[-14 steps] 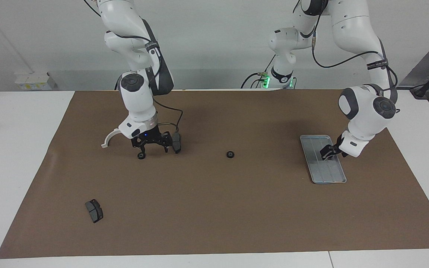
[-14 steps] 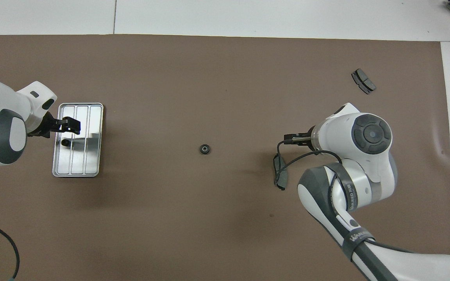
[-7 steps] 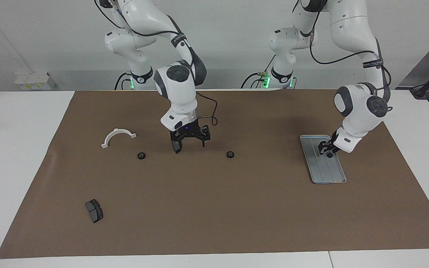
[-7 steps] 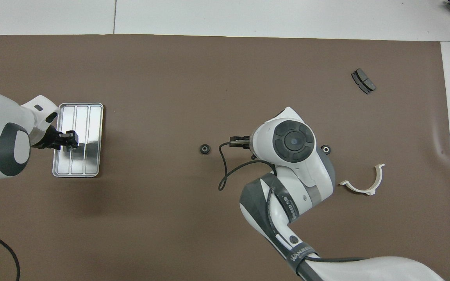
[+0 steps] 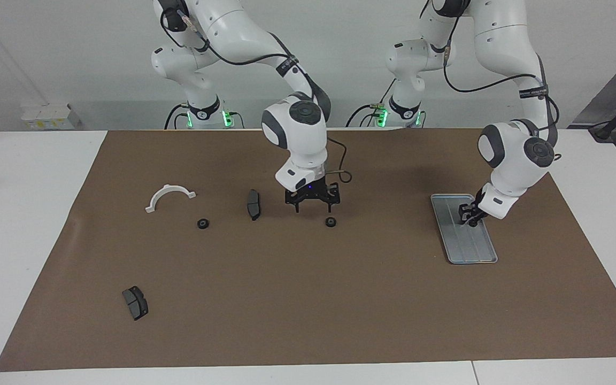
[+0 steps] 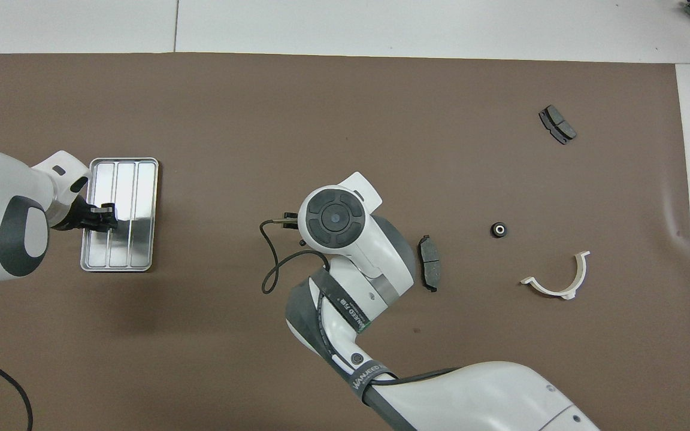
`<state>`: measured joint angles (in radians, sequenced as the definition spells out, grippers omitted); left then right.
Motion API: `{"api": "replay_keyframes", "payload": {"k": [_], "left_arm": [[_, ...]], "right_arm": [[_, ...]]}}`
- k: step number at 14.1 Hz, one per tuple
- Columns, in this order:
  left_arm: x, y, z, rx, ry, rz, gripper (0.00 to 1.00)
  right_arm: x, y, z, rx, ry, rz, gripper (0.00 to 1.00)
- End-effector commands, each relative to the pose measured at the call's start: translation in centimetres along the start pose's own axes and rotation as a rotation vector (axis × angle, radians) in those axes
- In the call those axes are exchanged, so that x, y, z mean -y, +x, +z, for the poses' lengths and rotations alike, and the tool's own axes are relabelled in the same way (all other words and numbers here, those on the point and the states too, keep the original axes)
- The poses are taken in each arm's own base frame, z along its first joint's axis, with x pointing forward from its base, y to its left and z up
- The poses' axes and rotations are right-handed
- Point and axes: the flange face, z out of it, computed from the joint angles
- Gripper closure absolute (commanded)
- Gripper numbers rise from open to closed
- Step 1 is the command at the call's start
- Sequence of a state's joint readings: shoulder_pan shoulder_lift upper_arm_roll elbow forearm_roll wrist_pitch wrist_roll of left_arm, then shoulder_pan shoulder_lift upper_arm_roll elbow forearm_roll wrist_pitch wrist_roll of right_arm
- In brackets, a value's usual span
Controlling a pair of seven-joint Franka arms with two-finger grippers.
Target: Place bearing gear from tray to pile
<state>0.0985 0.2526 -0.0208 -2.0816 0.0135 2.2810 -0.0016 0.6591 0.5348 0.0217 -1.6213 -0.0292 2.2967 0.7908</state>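
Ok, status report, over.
Left end effector closing on gear in tray. Right end effector open over mid-mat gear, between tray and pile.

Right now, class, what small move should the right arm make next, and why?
Probably lower the right gripper around the bearing gear: it hangs open just above it over the mat, not yet touching. The left gripper is down at the tray.
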Motion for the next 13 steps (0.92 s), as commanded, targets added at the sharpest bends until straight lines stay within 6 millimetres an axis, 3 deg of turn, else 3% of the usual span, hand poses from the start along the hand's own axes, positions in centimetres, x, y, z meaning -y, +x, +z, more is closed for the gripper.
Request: {"api": "replay_keyframes", "payload": {"k": [1,3,6,8,10,12,13], "left_arm": [[0.4,-0.8,-0.1,-0.016,0.004,0.010,0.72],[0.3,-0.5,-0.3,-0.023,0.004,0.011,0.81],[-0.3,0.1,-0.9,-0.035,0.004,0.020,0.94],[-0.6,1.1,-2.0,-0.055,0.004,0.024,0.97],[-2.2,2.5,-3.4,-0.082,-0.004,0.038,0.98],[-5.8,3.6,-4.5,-0.100,-0.016,0.078,0.98],[-7.6,3.6,-4.9,-0.108,-0.020,0.098,0.98]], "right_arm": [[1.9,0.7,1.2,-0.027,-0.026,0.003,0.00],[2.0,0.1,1.8,-0.025,-0.034,-0.006,0.00],[1.5,-0.6,3.0,-0.020,-0.060,-0.023,0.18],[1.4,-0.9,3.3,-0.015,-0.066,-0.025,0.23],[1.2,-1.1,3.6,-0.009,-0.073,-0.025,0.31],[1.1,-1.1,3.5,-0.008,-0.074,-0.025,0.53],[1.2,-1.1,3.4,-0.008,-0.077,-0.026,0.71]]}}
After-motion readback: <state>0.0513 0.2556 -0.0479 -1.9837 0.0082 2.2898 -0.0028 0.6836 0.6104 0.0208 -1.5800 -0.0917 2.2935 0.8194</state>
